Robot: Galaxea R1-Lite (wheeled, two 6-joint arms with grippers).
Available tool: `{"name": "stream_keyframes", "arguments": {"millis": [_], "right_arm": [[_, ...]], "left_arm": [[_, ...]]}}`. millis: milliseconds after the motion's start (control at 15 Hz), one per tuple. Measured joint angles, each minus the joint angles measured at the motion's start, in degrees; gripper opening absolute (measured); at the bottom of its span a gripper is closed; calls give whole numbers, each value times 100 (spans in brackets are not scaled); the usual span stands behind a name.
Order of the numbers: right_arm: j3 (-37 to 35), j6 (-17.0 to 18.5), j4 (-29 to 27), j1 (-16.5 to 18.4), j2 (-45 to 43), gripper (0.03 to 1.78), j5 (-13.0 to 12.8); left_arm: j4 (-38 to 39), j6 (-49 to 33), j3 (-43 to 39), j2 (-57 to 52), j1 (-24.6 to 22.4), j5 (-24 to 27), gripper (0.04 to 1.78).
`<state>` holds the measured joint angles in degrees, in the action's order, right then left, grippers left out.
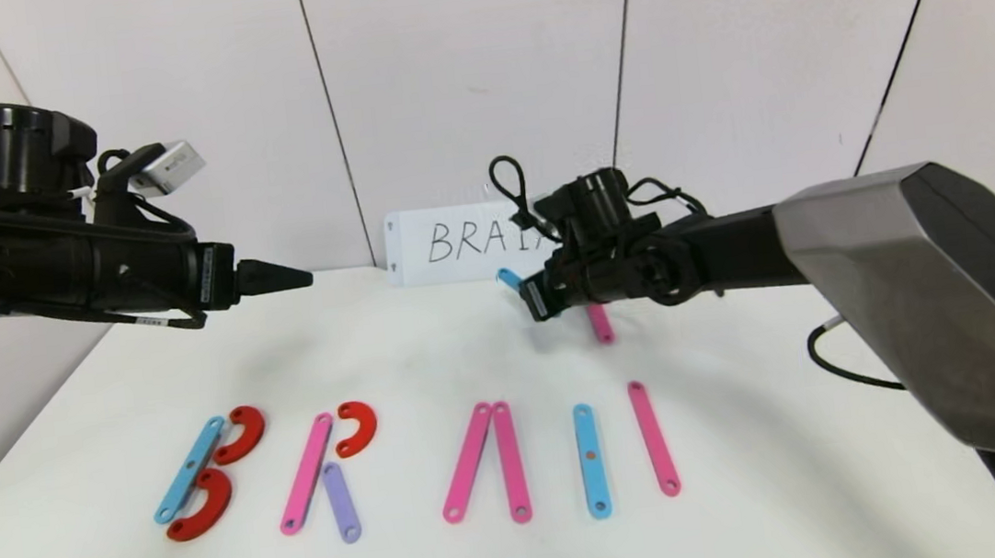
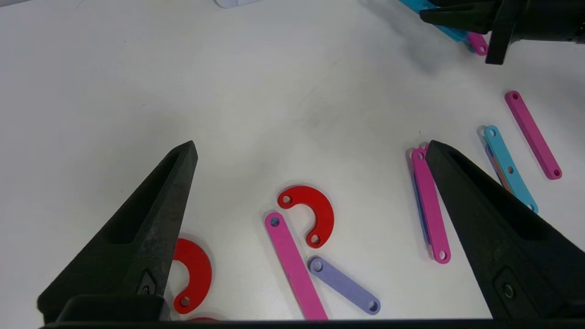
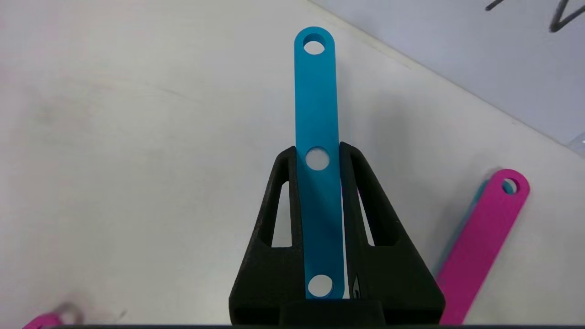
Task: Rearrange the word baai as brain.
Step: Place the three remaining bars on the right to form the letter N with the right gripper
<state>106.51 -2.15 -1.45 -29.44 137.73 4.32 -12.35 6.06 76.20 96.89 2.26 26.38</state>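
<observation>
The letters lie in a row near the table's front. B is a blue strip (image 1: 189, 468) with two red curves (image 1: 241, 433). R is a pink strip (image 1: 306, 473), a red curve (image 1: 356, 427) and a purple strip (image 1: 341, 502). Two pink strips (image 1: 468, 460) lean together as an A without a crossbar. A blue strip (image 1: 591, 459) stands as I, with a lone pink strip (image 1: 653, 437) to its right. My right gripper (image 1: 529, 299) (image 3: 317, 153) is shut on another blue strip (image 3: 315, 91), held above the table's back. My left gripper (image 1: 303, 276) (image 2: 311, 146) is open and empty, raised over the left side.
The white card (image 1: 457, 242) with handwritten "BRAIN" stands against the back wall, partly hidden by the right arm. A spare pink strip (image 1: 600, 324) (image 3: 484, 237) lies under the right gripper, with a blue piece beneath it. A black cable (image 1: 839, 363) lies at the right.
</observation>
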Motion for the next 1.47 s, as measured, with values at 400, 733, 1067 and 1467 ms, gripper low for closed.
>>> {"name": "stream_keyframes", "arguments": {"millis": [400, 733, 1067, 1467], "right_arm": [[-1807, -251, 77, 483, -1657, 27, 1045], [-3816, -851, 196, 1053, -2828, 27, 1556], [-5055, -1276, 872, 1560, -3241, 27, 1737], [-5859, -1342, 895, 1740, -3288, 27, 1748]], "left_arm": [[-7, 2, -10, -48, -2, 11, 174], [-7, -2, -16, -94, -5, 11, 174], [-7, -5, -18, -111, -11, 10, 174], [-5, 5, -27, -111, -5, 11, 174]]}}
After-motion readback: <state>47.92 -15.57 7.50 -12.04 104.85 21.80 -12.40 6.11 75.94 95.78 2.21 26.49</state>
